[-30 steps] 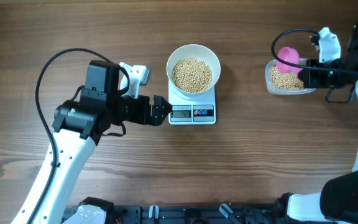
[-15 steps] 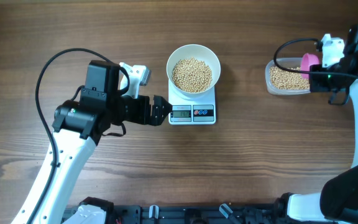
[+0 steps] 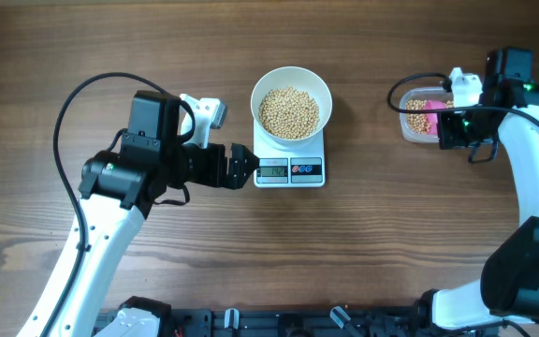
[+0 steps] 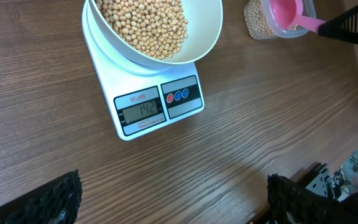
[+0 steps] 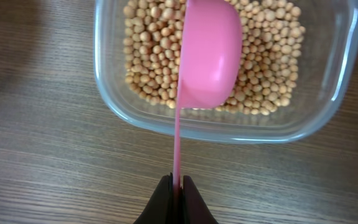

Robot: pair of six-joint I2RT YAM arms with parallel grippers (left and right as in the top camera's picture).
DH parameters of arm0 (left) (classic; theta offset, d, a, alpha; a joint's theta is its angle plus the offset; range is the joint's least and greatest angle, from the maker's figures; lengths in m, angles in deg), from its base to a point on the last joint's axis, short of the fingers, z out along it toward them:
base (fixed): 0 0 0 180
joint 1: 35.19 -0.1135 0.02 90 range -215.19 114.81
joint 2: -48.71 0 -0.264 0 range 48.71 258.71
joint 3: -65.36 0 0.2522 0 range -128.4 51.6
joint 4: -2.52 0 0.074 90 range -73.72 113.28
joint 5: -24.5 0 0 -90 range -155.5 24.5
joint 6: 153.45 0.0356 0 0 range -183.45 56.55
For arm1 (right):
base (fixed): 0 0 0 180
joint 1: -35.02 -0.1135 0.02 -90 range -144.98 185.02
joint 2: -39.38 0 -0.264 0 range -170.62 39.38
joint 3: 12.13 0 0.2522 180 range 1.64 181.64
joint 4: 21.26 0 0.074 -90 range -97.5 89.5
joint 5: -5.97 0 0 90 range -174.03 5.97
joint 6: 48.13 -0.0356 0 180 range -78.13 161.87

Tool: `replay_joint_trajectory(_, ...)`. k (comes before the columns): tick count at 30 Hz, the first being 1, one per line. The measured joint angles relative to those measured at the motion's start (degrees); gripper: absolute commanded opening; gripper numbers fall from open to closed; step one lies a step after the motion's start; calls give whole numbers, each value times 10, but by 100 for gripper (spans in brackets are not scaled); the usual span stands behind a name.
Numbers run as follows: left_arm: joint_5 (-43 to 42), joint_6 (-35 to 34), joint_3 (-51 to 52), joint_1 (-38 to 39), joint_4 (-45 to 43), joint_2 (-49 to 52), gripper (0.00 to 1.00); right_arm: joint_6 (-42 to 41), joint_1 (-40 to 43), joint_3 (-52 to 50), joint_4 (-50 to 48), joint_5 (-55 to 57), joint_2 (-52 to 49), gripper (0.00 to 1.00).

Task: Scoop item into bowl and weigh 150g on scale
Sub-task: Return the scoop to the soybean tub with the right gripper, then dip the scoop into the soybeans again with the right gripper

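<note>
The white bowl (image 3: 291,75) is seated on the scale (image 3: 289,171) and is filled with beans (image 3: 289,111); 142 is shown on the display (image 4: 142,109). Just left of the scale, the left jaws are held wide apart, empty. Well right of the scale, the right jaws are clamped on the handle of a pink scoop (image 5: 209,56), held over beans in a clear tub (image 5: 328,118) on the counter (image 3: 391,243).

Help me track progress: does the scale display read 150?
No, the display on the scale shows 142, with the bowl of beans on it.
</note>
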Motion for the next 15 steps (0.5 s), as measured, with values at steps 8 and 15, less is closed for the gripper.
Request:
replay_joint_trajectory(8,0,0,0,0,0,0,100,-14,-10,0,-2,-30,-6,4)
replay_joint_trajectory(15,0,0,0,0,0,0,100,-33,13,0,-2,-42,-6,4)
